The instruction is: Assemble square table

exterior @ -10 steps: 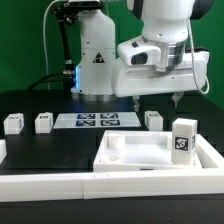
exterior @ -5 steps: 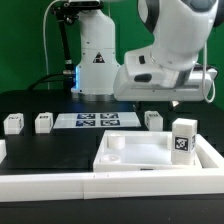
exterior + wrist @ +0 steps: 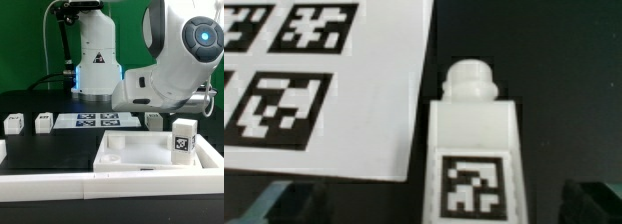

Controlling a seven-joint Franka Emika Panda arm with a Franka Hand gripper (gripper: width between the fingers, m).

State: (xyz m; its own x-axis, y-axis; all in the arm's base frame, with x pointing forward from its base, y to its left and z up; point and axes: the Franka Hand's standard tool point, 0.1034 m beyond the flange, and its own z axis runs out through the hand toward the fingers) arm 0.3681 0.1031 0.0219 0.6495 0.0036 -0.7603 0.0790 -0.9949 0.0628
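Observation:
The square tabletop (image 3: 150, 152) lies rim up at the front, on the exterior view's right. Two white legs (image 3: 13, 124) (image 3: 43, 123) lie at the exterior view's left. A third leg (image 3: 182, 138) stands upright by the tabletop's right corner. A fourth leg (image 3: 152, 120) lies beside the marker board, partly hidden by my arm. In the wrist view this leg (image 3: 473, 140) lies lengthwise with its tag up and its peg pointing away. My gripper (image 3: 434, 206) is open, with one dark finger (image 3: 267, 206) on each side of the leg, apart from it.
The marker board (image 3: 95, 121) lies flat behind the tabletop and shows beside the leg in the wrist view (image 3: 313, 80). A long white border bar (image 3: 100, 186) runs along the front and another along the exterior view's right. The robot base stands at the back.
My arm has come down and swung over the leg beside the marker board, now hiding a little of it in the exterior view. The parts have not moved.

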